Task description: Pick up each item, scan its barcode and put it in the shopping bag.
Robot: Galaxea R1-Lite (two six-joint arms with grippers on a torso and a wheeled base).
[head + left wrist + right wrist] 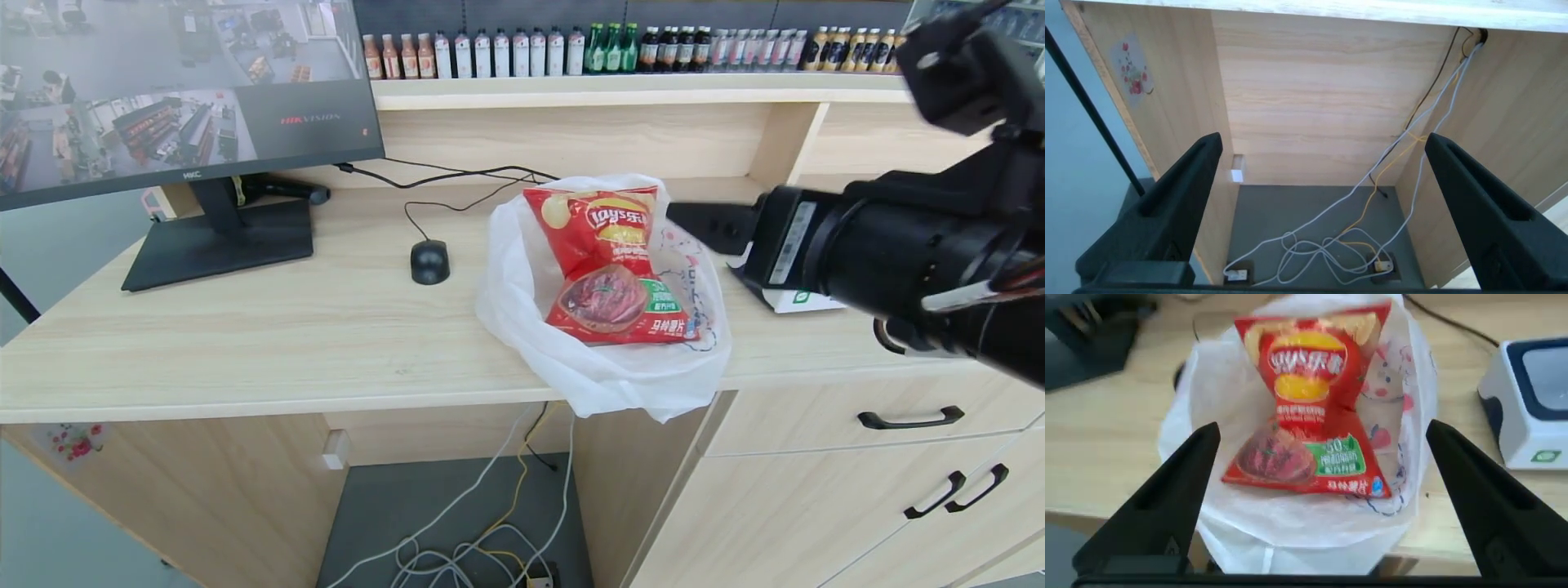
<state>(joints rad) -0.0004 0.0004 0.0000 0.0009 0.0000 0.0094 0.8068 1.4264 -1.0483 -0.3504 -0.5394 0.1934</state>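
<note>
We face a pale wooden counter (286, 327) in a shop. The white plastic shopping bag (604, 376) sits open near its front edge, its lower fold hanging over the lip. Inside it a red chip bag (600, 224) stands, creased at its middle.

The right gripper (1321, 429) hangs above the bag with its fingers spread wide and nothing between them. The left gripper (1323, 140) is low, facing the recess under the counter, also spread wide and empty.

Left of the bag a black mouse (429, 261) lies on the wood, and farther left stands a monitor (180, 82) (showing camera feeds of store aisles). A white scanner (1535, 400) rests on the counter just right of the bag. Behind, a raised shelf carries a row of bottles (620, 49). Drawers with black handles (910, 420) fill the counter's right side, loose cables (1347, 245) trail on the floor of the recess, and a flower sticker (1133, 69) marks its side panel.
</note>
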